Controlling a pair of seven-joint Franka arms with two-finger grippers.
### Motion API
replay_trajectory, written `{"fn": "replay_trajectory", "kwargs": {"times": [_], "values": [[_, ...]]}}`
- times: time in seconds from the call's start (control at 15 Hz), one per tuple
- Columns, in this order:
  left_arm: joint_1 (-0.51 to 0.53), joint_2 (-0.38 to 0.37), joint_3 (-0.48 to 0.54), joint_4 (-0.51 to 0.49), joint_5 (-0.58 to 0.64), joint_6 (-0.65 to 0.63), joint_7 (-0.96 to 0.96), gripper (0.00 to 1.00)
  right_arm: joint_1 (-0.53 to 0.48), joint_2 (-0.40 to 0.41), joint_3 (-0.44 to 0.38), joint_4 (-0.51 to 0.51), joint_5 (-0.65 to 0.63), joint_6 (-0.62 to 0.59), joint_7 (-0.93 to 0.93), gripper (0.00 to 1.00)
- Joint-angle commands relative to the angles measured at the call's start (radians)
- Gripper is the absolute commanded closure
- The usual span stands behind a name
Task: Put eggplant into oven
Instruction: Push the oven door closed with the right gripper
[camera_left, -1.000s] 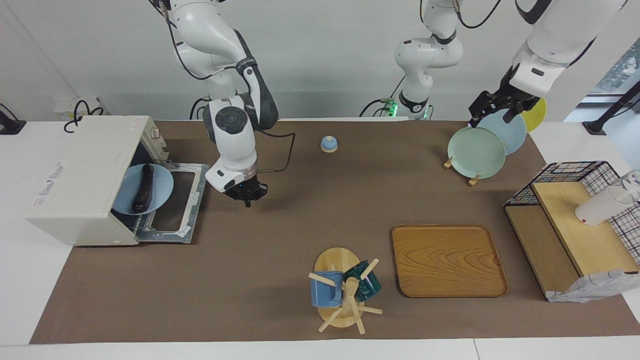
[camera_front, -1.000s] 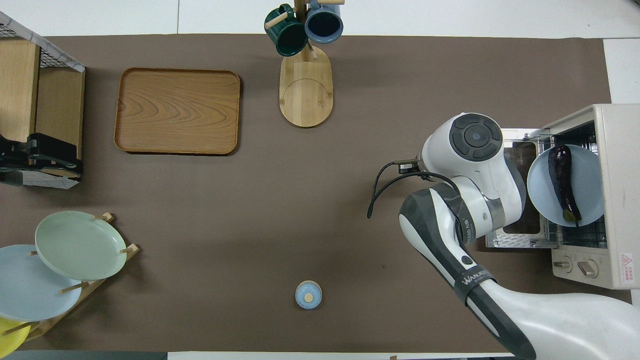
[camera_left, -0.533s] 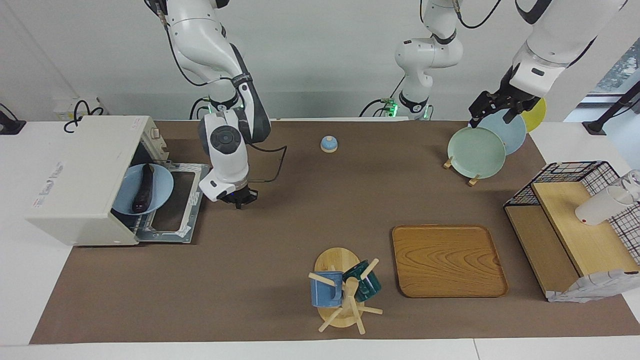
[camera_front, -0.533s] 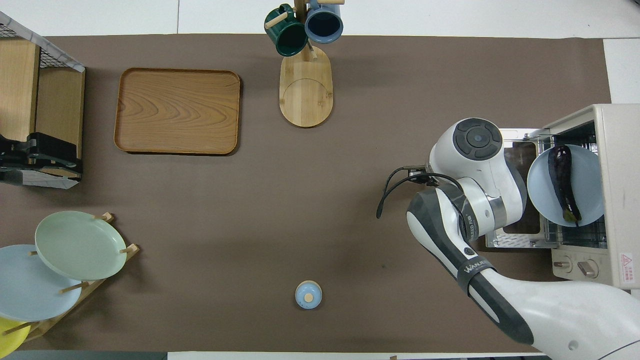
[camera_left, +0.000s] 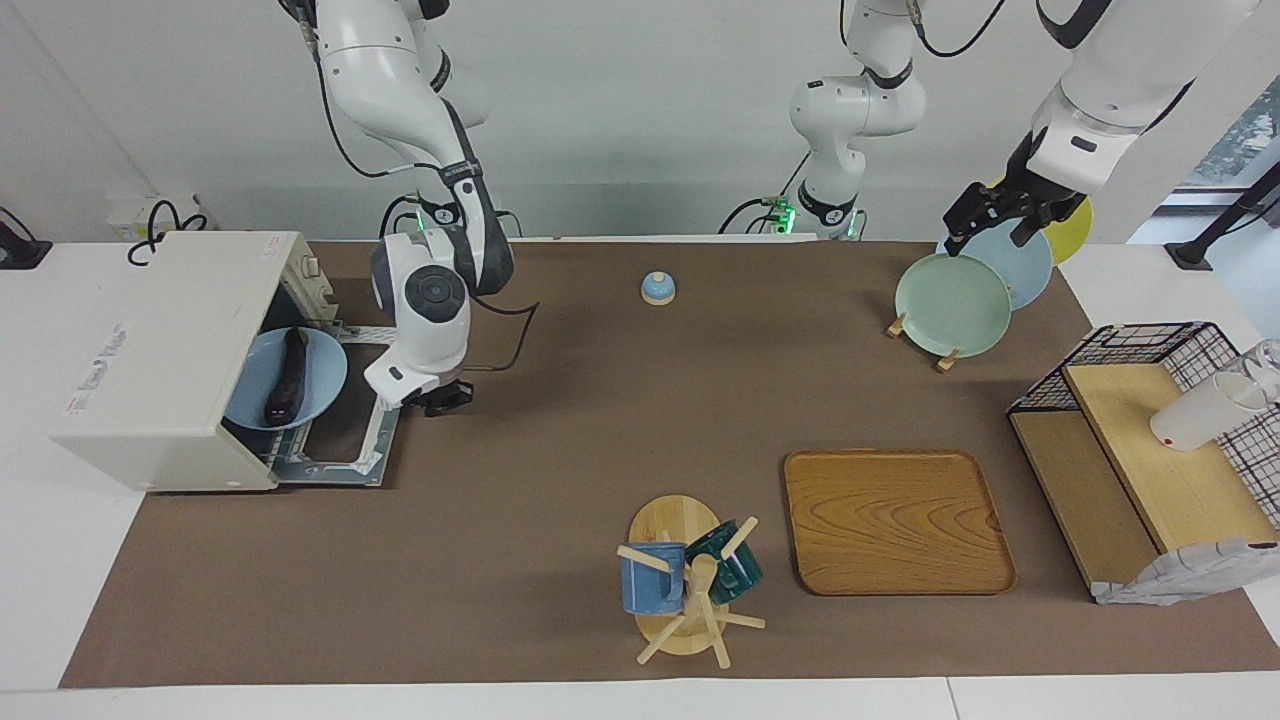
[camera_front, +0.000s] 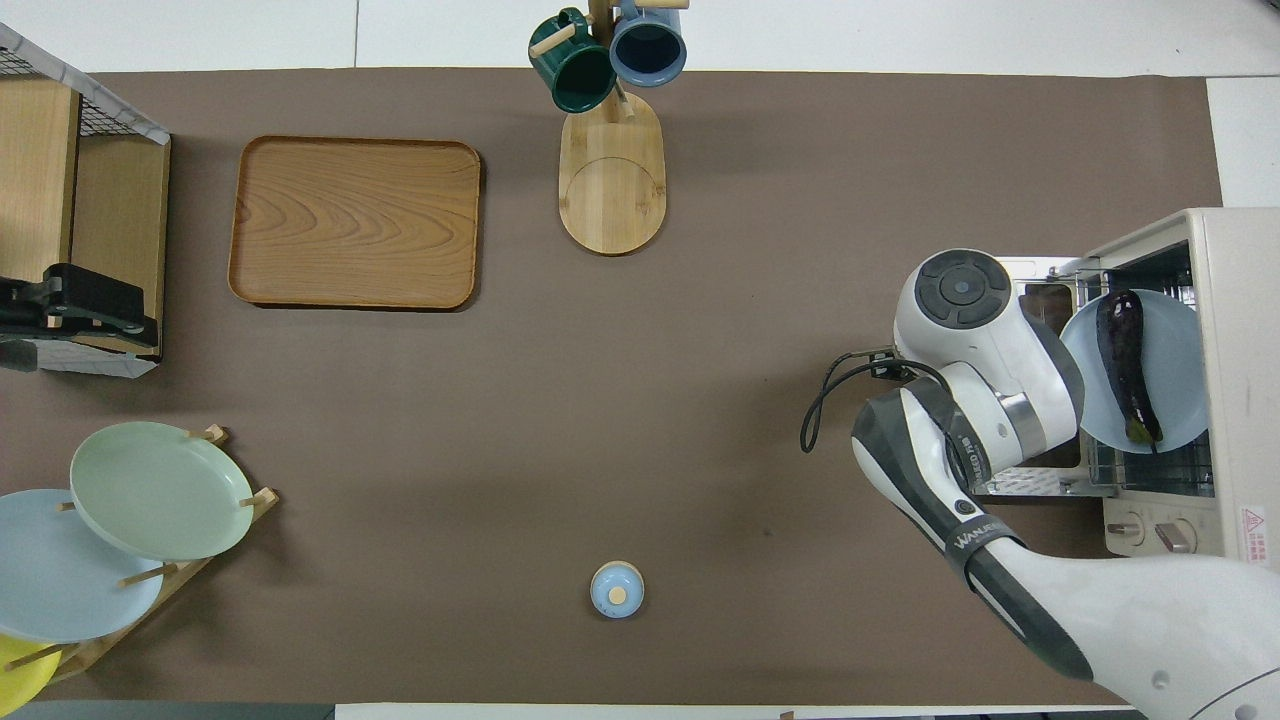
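Overall, a brown mat (camera_left: 560, 440) covers the white table (camera_left: 40, 560); the empty, shut right gripper (camera_left: 440, 398) hangs beside the oven (camera_left: 150, 360)'s lowered door, while the left gripper (camera_left: 1000, 215) waits spread wide by the wooden shelf.

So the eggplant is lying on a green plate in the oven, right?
Not quite: the plate under the eggplant is light blue, not green. The overhead view shows it clearly. The rest is right: it lies on that plate in the oven.
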Motion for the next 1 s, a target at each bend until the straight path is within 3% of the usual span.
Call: {"fn": "replay_trajectory", "kwargs": {"times": [0.0,0.47,0.93], "values": [[0.011,-0.027,-0.002,-0.031,-0.009,0.017,0.006,0.0,-0.023,-0.019,0.009,-0.027,-0.076,-0.015,0.007,1.0],[0.009,-0.026,-0.002,-0.031,-0.009,0.017,0.006,0.0,-0.073,-0.047,0.007,-0.004,-0.146,-0.066,-0.1,1.0],[0.009,-0.027,-0.002,-0.031,-0.011,0.017,0.006,0.0,-0.182,-0.097,0.007,0.216,-0.121,-0.301,-0.407,1.0]]}}
